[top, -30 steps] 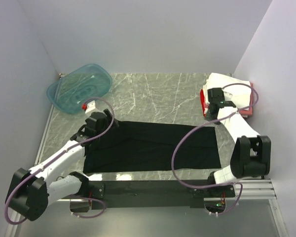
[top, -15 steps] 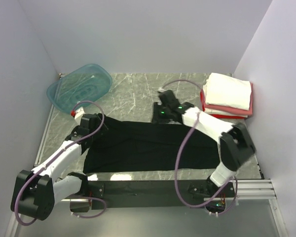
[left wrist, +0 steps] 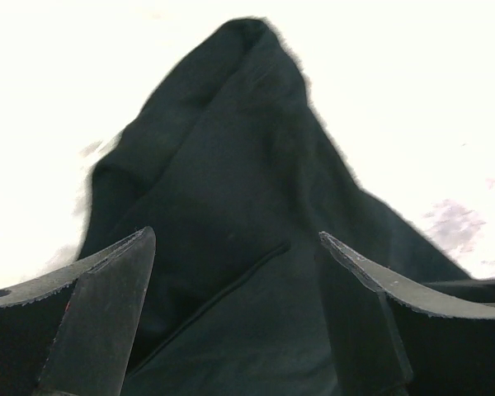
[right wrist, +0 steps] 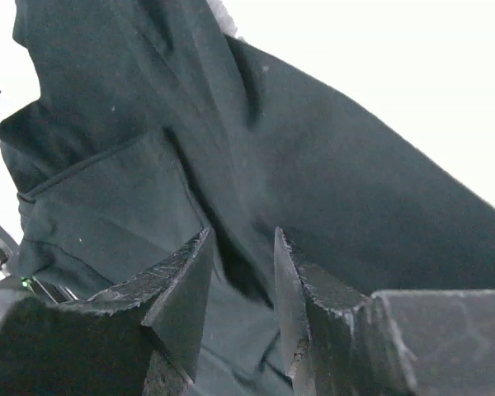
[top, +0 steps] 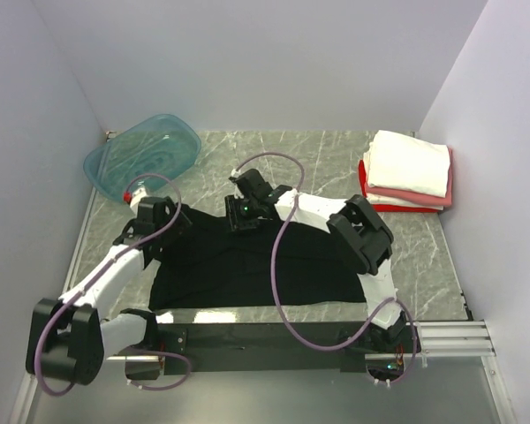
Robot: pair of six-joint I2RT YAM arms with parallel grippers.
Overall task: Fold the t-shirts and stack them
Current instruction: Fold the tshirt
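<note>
A large black t-shirt (top: 221, 265) lies folded into a long band across the middle of the table. My left gripper (top: 170, 219) hovers at its far left corner. Its jaws stand wide open over the dark cloth (left wrist: 231, 148), with nothing between the left gripper (left wrist: 236, 233) fingers. My right gripper (top: 240, 221) is at the shirt's far edge near the middle. In the right wrist view the right gripper (right wrist: 242, 233) is partly open above a fold of the black cloth (right wrist: 355, 206). Folded white, pink and red t-shirts (top: 411, 168) are stacked at the far right.
A translucent teal tub (top: 141, 155) sits at the far left corner of the marble table (top: 318, 163). The right arm stretches leftward across the black shirt, its purple cable (top: 275, 265) drooping over the cloth. Walls close in on three sides.
My right arm has swung left from the folded stack to the far edge of the black shirt. The left gripper has crept toward the shirt's far left corner and opened a little wider.
</note>
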